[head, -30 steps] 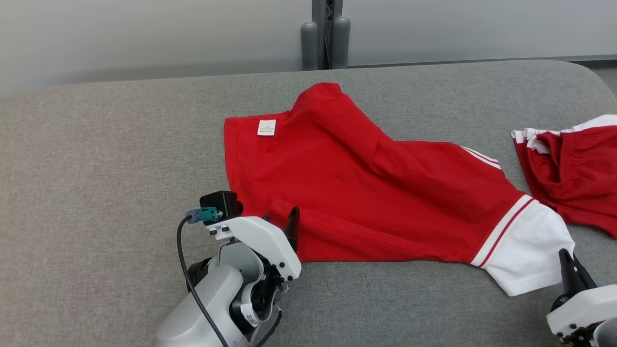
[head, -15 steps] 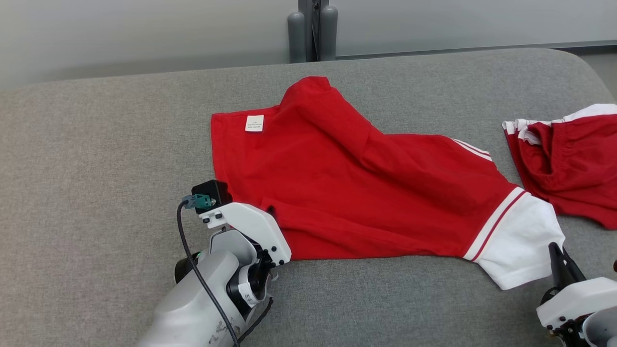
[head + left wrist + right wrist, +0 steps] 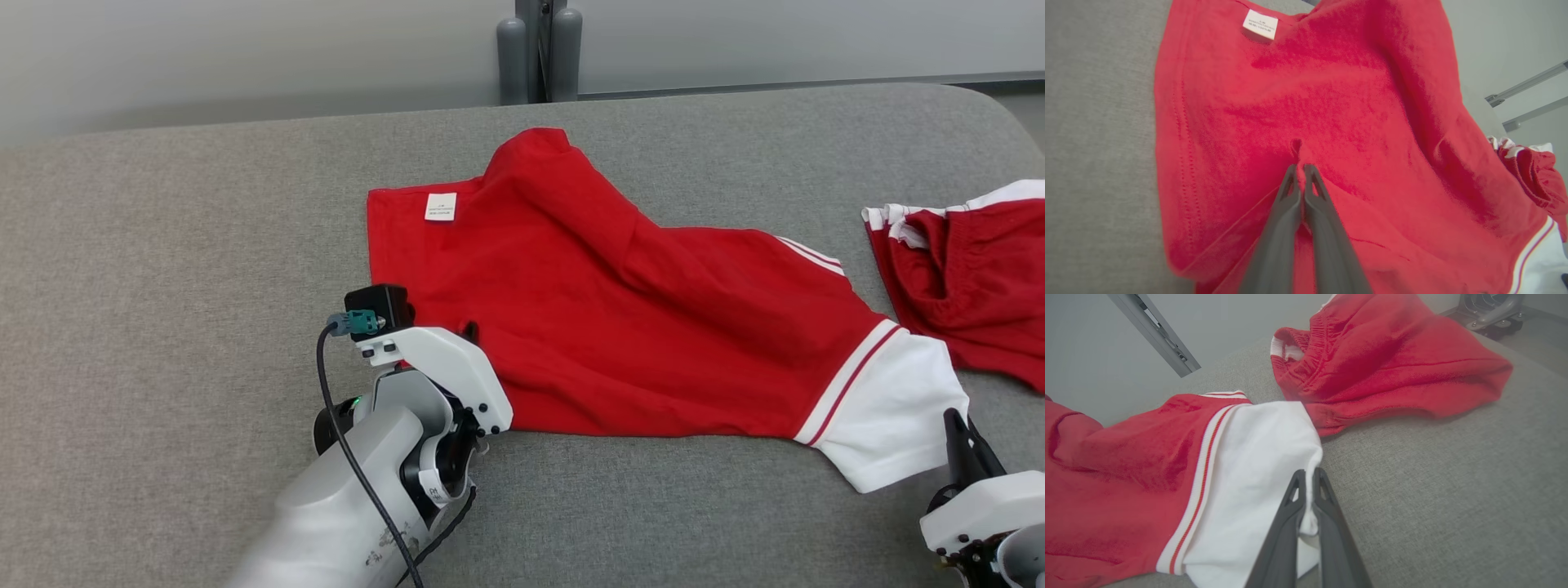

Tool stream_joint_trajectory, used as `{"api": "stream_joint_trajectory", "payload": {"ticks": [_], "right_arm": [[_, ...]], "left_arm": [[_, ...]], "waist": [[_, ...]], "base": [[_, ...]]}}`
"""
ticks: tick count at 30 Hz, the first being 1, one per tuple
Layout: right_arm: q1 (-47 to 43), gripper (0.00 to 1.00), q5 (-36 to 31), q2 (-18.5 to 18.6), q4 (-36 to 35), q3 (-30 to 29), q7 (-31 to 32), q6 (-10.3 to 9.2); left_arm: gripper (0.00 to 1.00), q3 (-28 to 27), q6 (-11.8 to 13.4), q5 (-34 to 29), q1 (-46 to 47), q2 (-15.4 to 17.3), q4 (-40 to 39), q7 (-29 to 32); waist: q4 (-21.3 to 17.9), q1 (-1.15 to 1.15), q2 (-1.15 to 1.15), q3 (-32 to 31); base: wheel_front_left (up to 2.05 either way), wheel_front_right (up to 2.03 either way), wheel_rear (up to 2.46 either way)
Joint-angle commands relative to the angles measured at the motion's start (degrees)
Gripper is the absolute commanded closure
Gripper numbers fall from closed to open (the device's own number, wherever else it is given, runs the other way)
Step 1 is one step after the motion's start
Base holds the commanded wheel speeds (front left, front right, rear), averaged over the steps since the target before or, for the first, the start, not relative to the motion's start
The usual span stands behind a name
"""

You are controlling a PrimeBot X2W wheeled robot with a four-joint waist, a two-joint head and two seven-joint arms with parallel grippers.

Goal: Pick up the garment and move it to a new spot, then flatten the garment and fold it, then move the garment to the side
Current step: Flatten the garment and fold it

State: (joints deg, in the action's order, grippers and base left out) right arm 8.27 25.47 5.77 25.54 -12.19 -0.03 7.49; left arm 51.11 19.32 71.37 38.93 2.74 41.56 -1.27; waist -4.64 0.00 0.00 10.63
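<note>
Garment position: the red garment (image 3: 620, 327) lies spread on the grey cushion (image 3: 163, 286), centre to right of my head view, rumpled, with a ridge running back toward the far edge
Long axis: it runs left to right across my front, from the hem end with the care label (image 3: 441, 207) on my left to the white sleeve (image 3: 890, 416) on my right
Left gripper (image 3: 1299, 167): fingers pressed together over the near left part of the garment, a small pucker of red cloth nipped at the tips
Right gripper (image 3: 1308, 473): fingers closed on the near edge of the white sleeve, white cloth showing between them
Key relation: the cloth lies ahead of both grippers, away from me, and each arm holds the end on its own side, so I judge a lift or pull along that axis would tension it evenly
Nearer arm: neither, as both are in contact
Risk: the left pinch looks thin, and I think it may slip
Count, garments: two, the one I hold and a second red-and-white piece (image 3: 971, 278) just beside the sleeve on the right
Count, grippers: two
Count, labels: one
Count, white sleeves seen: one
</note>
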Motion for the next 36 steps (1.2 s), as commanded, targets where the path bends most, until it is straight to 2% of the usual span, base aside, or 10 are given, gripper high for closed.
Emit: {"api": "stream_joint_trajectory", "payload": {"ticks": [1,6,13,23,36], "right_arm": [[0.18,1.00,0.61,0.42,-0.21,-0.21,-0.69,0.01],[0.56,1.00,2.54,0.37,-2.28,-0.06,-1.32,0.01],[1.44,1.00,6.13,0.80,-8.77,0.47,-0.48,0.01],[10.89,1.00,7.82,1.90,-17.47,1.43,3.17,0.01],[27.72,1.00,3.85,2.42,-18.70,2.81,10.00,0.01]], "left_arm": [[1.00,-0.55,-0.78,0.41,0.92,0.34,-0.55,-1.15],[1.00,-3.15,-3.09,1.65,0.38,1.06,-3.09,-4.91],[1.00,-8.17,-4.78,3.24,-1.60,4.83,-10.84,-9.49],[1.00,-13.72,-2.45,3.65,0.45,12.65,-22.84,-9.62],[1.00,-16.93,1.49,2.57,9.82,21.13,-31.66,-3.02]], "waist": [[0.57,0.00,0.00,-0.22],[1.89,0.00,0.00,-0.94],[3.06,0.00,0.00,-2.14],[2.54,0.00,0.00,-4.93],[2.33,0.00,0.00,-8.92]], "base": [[0.00,0.00,0.00],[0.00,0.00,0.00],[0.00,0.00,0.00],[0.00,0.00,0.00],[0.00,0.00,0.00]]}}
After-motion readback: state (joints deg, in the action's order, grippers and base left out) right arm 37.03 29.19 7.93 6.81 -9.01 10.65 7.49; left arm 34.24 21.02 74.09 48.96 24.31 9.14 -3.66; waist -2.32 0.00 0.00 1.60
